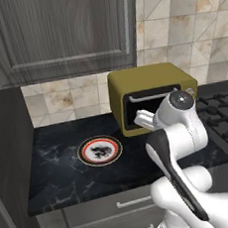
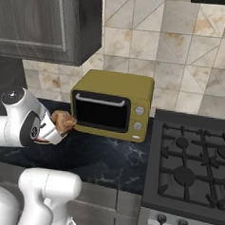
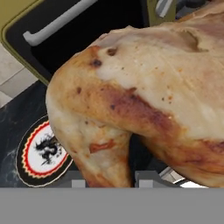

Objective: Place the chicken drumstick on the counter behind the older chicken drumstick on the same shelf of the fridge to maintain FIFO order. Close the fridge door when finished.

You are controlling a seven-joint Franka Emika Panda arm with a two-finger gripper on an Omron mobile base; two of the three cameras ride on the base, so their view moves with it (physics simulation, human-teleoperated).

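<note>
Tool (image 3: pixel 107 180) closed on the chicken drumstick (image 3: pixel 144 96); hand view shows the golden-brown meat looming right against the lens, with the two dark fingertips (image 3: pixel 78 179) at its lower edge. In the right base view the chicken drumstick (image 2: pixel 62 121) sits at the end of the white arm, lifted off the tabletop (image 2: pixel 106 157), just in front of the left corner of the toaster oven (image 2: pixel 112 105).

Landmark: the mustard-yellow toaster oven (image 1: pixel 151 94), standing on the black marble-look tabletop (image 1: pixel 58 176) against the tiled wall.
- Its dark door carries a pale bar handle (image 2: pixel 100 100) along the top; two round knobs (image 2: pixel 139 117) sit on its right face panel.
- Plate (image 1: pixel 100 150), round with red-and-black rim and dark centre mark, lies flat on the tabletop in front of and to the left of the oven, apart from it. Hand view catches the same plate (image 3: pixel 41 153) beneath the held meat.
- Gas stove (image 2: pixel 192 163) with black grates stands directly right of the oven.
- Dark wood-grain wall cabinet (image 1: pixel 57 32) hangs above and to the left of the oven.
- Grey drawer fronts (image 1: pixel 111 211) run under the tabletop edge, below the oven.
</note>
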